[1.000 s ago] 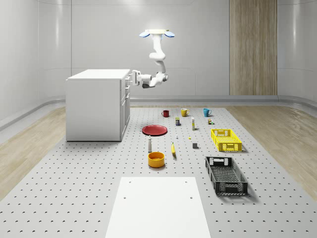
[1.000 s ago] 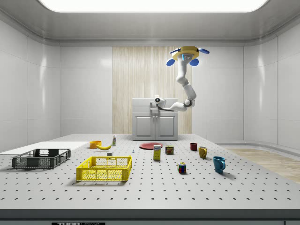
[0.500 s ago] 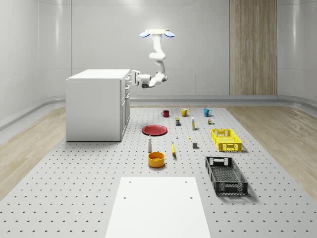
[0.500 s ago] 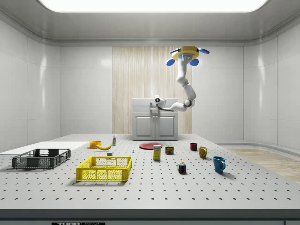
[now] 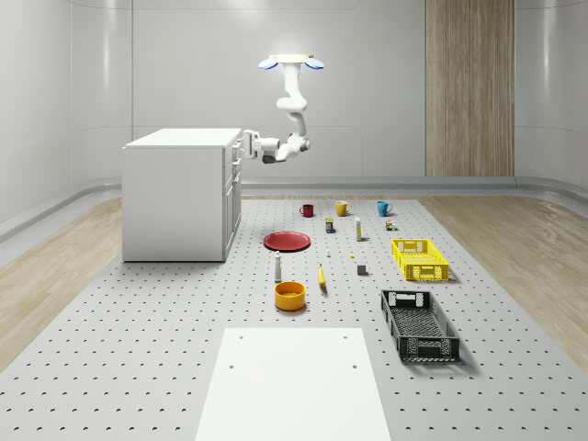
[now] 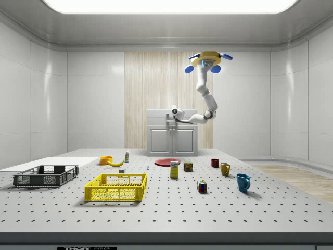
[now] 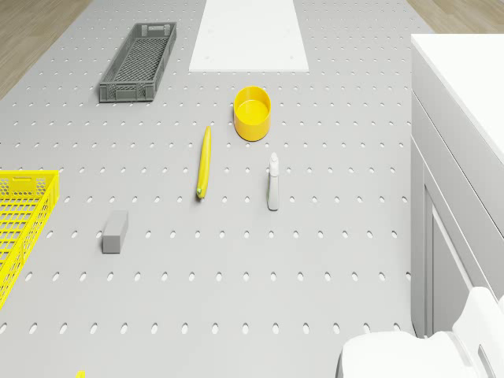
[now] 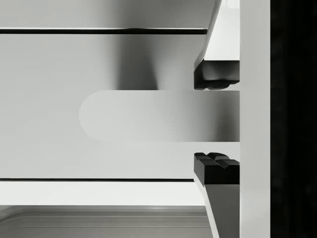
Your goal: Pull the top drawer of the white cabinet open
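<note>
The white cabinet [image 5: 175, 197] stands at the whole-scene view's left, its drawer fronts facing right. The drone [image 5: 292, 62] hovers high in front of it, and the arm bends down to the top drawer [image 5: 235, 152]. My gripper [image 5: 246, 144] sits at that drawer's front, seen also in the side view as the gripper [image 6: 175, 111] against the cabinet [image 6: 173, 140]. In the wrist view the flat handle [image 8: 148, 116] lies between my fingers [image 8: 216, 79]. The gripper [image 8: 216, 121] is open: one pad meets the handle, the other stands a small gap off. The drawer front [image 8: 99, 59] looks flush.
On the pegboard table before the cabinet lie a red plate [image 5: 288, 241], a spray bottle [image 5: 277, 267], a banana [image 5: 322, 276] and an orange bowl [image 5: 289, 295]. A yellow crate [image 5: 420, 259] and a black crate [image 5: 419, 324] stand at the right, three mugs behind.
The gripper has crept slightly closer to the cabinet front. The drone holds its place and the drawer has not moved.
</note>
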You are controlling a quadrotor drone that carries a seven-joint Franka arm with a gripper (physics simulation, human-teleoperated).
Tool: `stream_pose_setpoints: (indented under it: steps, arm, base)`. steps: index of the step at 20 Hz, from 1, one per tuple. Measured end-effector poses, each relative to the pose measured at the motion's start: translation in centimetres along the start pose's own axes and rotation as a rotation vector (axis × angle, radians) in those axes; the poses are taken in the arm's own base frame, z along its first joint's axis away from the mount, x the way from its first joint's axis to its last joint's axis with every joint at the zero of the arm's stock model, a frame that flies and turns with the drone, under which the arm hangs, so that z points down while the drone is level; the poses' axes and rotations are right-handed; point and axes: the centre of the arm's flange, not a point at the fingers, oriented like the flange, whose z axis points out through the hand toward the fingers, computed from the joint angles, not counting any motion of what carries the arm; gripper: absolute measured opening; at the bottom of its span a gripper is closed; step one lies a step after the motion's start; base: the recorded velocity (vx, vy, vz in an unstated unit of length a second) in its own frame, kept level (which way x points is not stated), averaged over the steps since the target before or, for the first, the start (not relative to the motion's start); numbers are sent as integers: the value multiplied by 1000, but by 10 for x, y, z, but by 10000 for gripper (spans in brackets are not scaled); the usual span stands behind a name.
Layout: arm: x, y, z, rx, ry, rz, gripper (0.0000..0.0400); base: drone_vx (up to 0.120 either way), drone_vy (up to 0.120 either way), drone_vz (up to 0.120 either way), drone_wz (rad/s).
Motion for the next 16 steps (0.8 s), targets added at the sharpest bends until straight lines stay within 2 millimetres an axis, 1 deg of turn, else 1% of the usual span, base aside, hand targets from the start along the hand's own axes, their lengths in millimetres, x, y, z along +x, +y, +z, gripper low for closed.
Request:
stream_pose_setpoints:
  steps: [2,3,4,5,7,8,9,12,13,14,15,16]
  arm:
    - [0,0,0,0,0,0,140]
    - [0,0,0,-1,1,3,138]
    - [4,2,0,-10,4,-29,187]
    - [2,0,-1,-16,8,0,170]
    - [1,0,-1,-14,7,3,157]
    - [-5,-4,-1,-16,12,41,145]
    - [-5,-3,-1,-15,11,37,136]
    - [-2,-2,-5,-9,6,21,120]
    - [-2,-2,-6,-8,6,15,122]
    - [1,0,-7,-9,6,-18,150]
    - [16,9,-9,-58,30,-83,324]
    - [41,16,-27,-94,75,-126,400]
  base:
    - [0,0,0,0]
    - [0,0,0,0]
    - [0,0,0,0]
    - [0,0,0,0]
    - [0,0,0,0]
    - [0,0,0,0]
    - [0,0,0,0]
    - [0,0,0,0]
    - [0,0,0,0]
    - [0,0,0,0]
    - [0,0,0,0]
    - [0,0,0,0]
